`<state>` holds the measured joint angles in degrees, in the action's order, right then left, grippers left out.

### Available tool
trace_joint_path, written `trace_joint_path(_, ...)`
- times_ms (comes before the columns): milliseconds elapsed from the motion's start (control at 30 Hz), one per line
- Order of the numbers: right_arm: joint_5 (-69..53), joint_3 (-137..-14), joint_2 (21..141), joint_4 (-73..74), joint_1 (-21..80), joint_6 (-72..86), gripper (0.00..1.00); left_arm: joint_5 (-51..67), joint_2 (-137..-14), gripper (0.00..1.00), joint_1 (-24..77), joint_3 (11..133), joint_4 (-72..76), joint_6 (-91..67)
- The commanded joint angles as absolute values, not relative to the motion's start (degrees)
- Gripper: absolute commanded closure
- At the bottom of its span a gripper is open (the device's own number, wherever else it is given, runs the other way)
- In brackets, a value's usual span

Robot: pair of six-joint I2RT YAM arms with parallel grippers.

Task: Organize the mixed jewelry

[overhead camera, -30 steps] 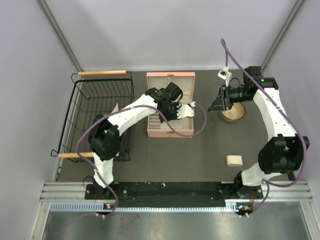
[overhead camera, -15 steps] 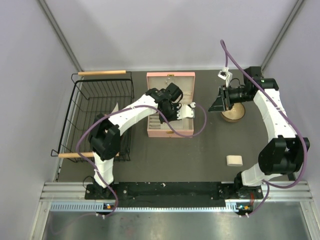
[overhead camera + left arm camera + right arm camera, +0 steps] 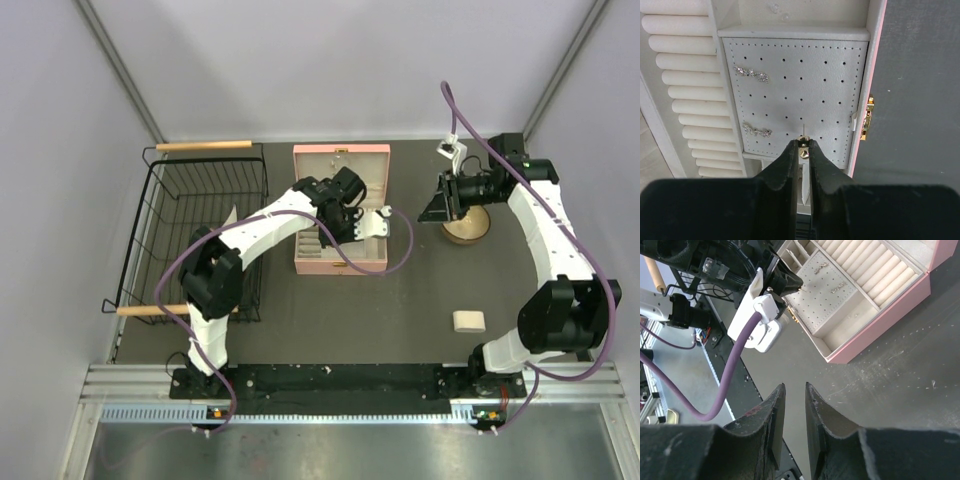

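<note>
- My left end effector is closed on a small gold stud; the stud's thin pin points away from the fingertips, toward the perforated panel; I cannot tell whether the pin touches it
- That panel sits inside the open pink box; the left arm reaches over the box from the left
- Two sparkly earrings are pinned on the panel's back half, one toward the far end, one just beside my fingertips; the ring rolls run alongside them at the back
- A gold clasp shows on the box's front wall, next to bare dark tabletop
- My right end effector hangs over the tabletop to the right of the box; its fingers stand slightly parted with nothing between them
- The wooden bowl lies just beside and partly under the right arm; I cannot make out its contents
- The wire basket stands at the left; a beige block lies near the right arm's base, well apart from the box
</note>
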<state>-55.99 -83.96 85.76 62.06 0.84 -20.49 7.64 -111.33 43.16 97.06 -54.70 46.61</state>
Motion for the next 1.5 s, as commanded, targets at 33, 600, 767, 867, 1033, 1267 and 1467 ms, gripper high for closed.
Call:
trace_joint_path(33, -56.2, -83.7, 83.3, 60.5, 0.2, -20.3, 0.77, 8.4, -112.3, 1.00, 43.2, 97.7, -54.8, 47.3)
trace_joint_path(600, -55.3, -82.8, 82.5, 60.0, 0.3, -20.6, 0.78, 7.6, -112.7, 1.00, 43.2, 98.1, -53.8, 47.2)
trace_joint_path(767, -55.4, -82.6, 82.6, 60.0, 0.3, -20.6, 0.78, 7.6, -112.1, 1.00, 43.2, 98.4, -53.7, 47.0)
trace_joint_path(867, -55.3, -82.5, 82.6, 60.0, 0.3, -20.6, 0.78, 7.6, -111.6, 1.00, 43.2, 98.9, -53.7, 46.9)
trace_joint_path(1033, -55.5, -82.4, 82.7, 59.9, 0.3, -20.6, 0.78, 7.5, -111.4, 1.00, 43.2, 99.5, -53.7, 47.0)
trace_joint_path(1267, -55.4, -82.3, 82.3, 59.9, 0.3, -20.6, 0.78, 7.3, -112.1, 1.00, 43.2, 99.2, -53.7, 47.1)
trace_joint_path(1467, -55.3, -82.3, 82.2, 59.9, 0.2, -20.7, 0.78, 7.2, -112.6, 1.00, 43.2, 99.1, -53.7, 47.4)
